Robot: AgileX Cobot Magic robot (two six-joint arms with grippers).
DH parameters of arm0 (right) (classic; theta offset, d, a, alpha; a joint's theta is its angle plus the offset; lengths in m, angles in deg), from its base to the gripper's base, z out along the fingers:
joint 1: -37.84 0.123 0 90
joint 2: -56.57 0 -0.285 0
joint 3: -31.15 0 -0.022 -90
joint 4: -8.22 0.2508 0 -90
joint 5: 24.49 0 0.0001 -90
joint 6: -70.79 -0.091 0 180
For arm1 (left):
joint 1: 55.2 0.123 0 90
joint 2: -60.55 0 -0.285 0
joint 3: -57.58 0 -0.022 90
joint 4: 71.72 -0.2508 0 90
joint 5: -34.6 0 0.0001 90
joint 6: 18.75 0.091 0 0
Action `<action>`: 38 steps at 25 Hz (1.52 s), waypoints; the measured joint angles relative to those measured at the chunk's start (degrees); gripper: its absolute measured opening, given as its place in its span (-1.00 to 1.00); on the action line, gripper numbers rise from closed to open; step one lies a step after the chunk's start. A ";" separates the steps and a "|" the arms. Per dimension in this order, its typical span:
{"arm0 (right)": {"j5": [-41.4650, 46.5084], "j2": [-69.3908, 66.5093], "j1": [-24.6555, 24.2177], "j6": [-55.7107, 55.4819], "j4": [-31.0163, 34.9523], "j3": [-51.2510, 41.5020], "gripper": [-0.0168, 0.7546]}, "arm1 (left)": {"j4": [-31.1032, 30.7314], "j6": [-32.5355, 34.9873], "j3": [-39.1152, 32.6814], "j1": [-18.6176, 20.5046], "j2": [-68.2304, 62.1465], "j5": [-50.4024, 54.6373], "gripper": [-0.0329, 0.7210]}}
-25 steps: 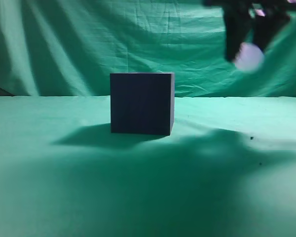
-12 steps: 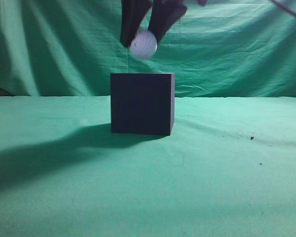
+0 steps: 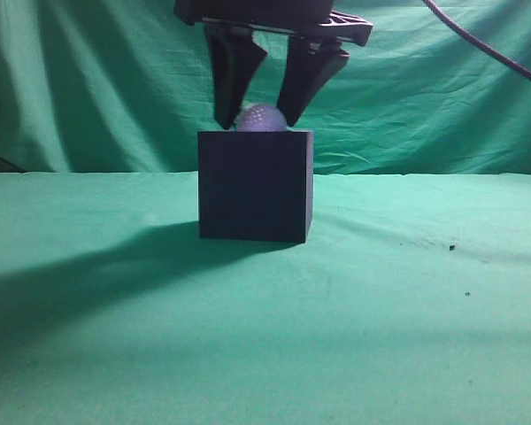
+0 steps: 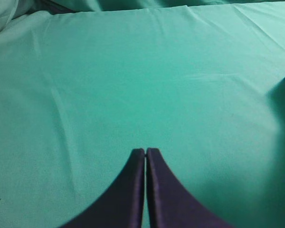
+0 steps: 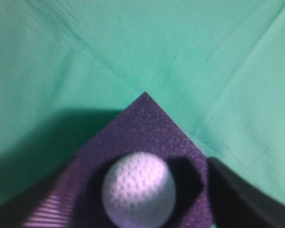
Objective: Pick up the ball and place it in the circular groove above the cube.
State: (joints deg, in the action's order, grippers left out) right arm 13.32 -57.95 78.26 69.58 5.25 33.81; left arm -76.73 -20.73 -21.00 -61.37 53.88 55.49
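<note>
Small white dimpled golf ball (image 3: 262,118) sitting on top face of large dark navy matte cube (image 3: 255,186), only upper part showing above the top edge in exterior view. Right gripper (image 3: 258,113) straddling it from above, black fingers (image 3: 232,75) either side, tips down at the cube's top edge. Right wrist view: ball (image 5: 138,194) low in a dark round recess in the speckled cube top (image 5: 147,124), shadowed gap between ball and the finger (image 5: 242,199) on the right of the view; other finger blurred at lower left, contact there not clear. Fingers spread wider than the ball, not squeezing it as far as visible. Cube seen corner-on from the wrist, one corner pointing away.

Cube standing on green cloth-covered table (image 3: 407,310), roughly centre, wrinkled green cloth backdrop (image 3: 88,80) behind. Broad shadow across the cloth to the cube's left. Dark cable (image 3: 487,49) crossing upper right of exterior view.

Left gripper (image 4: 146,153) over bare green cloth (image 4: 133,85), well apart from the cube; both black fingers pressed together tip to tip, nothing between them. Left arm not visible in exterior view.
</note>
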 joint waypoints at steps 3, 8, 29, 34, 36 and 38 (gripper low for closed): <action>0.77 0.00 0.00 0.00 -0.13 0.70 0.61 | 0.00 0.00 0.00 0.00 0.00 0.00 -0.91; 9.68 3.89 0.00 -1.42 -0.22 6.32 0.31 | 0.00 0.00 0.00 0.00 0.00 0.00 -0.91; 26.83 52.08 0.00 -5.94 2.06 -13.08 -0.96 | 0.00 0.00 0.00 0.00 0.00 0.00 -0.91; 17.45 63.51 0.00 -5.72 2.82 -26.12 -0.96 | 0.00 0.00 0.00 0.00 0.00 0.00 -0.91; 13.98 68.34 0.00 -5.36 3.84 -30.14 -0.96 | 0.00 0.00 0.00 0.00 0.00 0.00 -0.91; 11.61 72.76 0.00 -5.09 4.93 -33.72 -0.96 | 0.00 0.00 0.00 0.00 0.00 0.00 -0.91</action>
State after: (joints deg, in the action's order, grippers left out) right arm 24.92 14.81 78.26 64.48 10.17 0.08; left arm -76.73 -20.73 -21.00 -61.37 53.88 55.49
